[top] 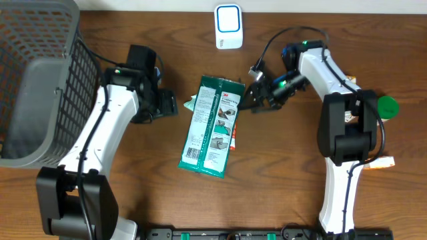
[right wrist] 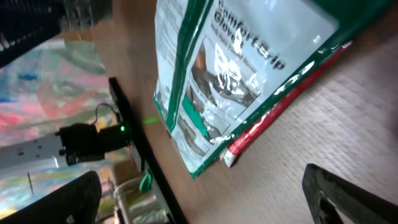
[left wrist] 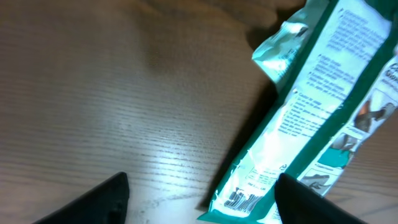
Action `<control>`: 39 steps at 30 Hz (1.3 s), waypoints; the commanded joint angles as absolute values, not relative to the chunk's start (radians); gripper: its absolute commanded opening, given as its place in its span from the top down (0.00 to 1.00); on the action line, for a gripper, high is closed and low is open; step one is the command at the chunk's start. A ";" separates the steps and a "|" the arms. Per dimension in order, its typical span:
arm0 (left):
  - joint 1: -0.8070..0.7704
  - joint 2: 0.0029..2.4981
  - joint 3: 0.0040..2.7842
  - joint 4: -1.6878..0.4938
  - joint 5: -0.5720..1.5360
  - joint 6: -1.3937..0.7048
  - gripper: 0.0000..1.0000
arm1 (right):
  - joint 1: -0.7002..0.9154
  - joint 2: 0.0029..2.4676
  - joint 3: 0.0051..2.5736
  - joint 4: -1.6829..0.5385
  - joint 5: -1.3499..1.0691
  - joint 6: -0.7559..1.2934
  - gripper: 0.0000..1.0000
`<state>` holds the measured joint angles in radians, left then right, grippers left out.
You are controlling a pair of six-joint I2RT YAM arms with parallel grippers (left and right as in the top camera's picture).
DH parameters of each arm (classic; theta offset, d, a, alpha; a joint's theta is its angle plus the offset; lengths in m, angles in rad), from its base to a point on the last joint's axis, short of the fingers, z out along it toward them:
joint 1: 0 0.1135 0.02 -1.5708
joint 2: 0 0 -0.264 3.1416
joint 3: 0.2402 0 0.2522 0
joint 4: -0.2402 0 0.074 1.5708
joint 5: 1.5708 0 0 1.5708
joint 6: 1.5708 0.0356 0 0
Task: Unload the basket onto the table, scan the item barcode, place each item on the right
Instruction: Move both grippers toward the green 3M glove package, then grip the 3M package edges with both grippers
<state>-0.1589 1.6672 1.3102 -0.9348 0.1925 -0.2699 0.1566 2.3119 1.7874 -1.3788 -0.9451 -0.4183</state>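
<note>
A green and white glove package (top: 212, 127) lies flat in the middle of the table, with its barcode (top: 193, 153) near the lower left corner. The left wrist view shows the package (left wrist: 323, 93) and the barcode (left wrist: 242, 200) close up. My left gripper (top: 167, 105) sits just left of the package's top end. Its jaws (left wrist: 202, 208) stand open, and the barcode corner lies clear of the fingers, untouched. My right gripper (top: 257, 93) is at the package's top right corner, open (right wrist: 205, 205) and holding nothing. A white scanner (top: 228, 25) stands at the back.
A grey mesh basket (top: 40, 80) fills the left side. A thin red item (right wrist: 280, 106) peeks out from under the package's right edge. A green-capped object (top: 387, 105) and a small packet (top: 380, 162) lie beside the right arm.
</note>
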 commanded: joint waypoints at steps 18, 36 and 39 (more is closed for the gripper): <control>-0.318 1.680 1.016 -0.642 0.202 -0.267 0.38 | 0.286 2.295 1.673 -1.195 -1.008 -0.344 0.01; -0.318 1.680 1.012 -0.627 0.198 -0.266 0.66 | 0.398 2.294 1.673 -1.153 -1.026 -0.329 0.01; -0.318 1.680 0.982 -0.587 0.199 -0.267 0.67 | 0.400 2.294 1.673 -1.144 -1.026 -0.329 0.01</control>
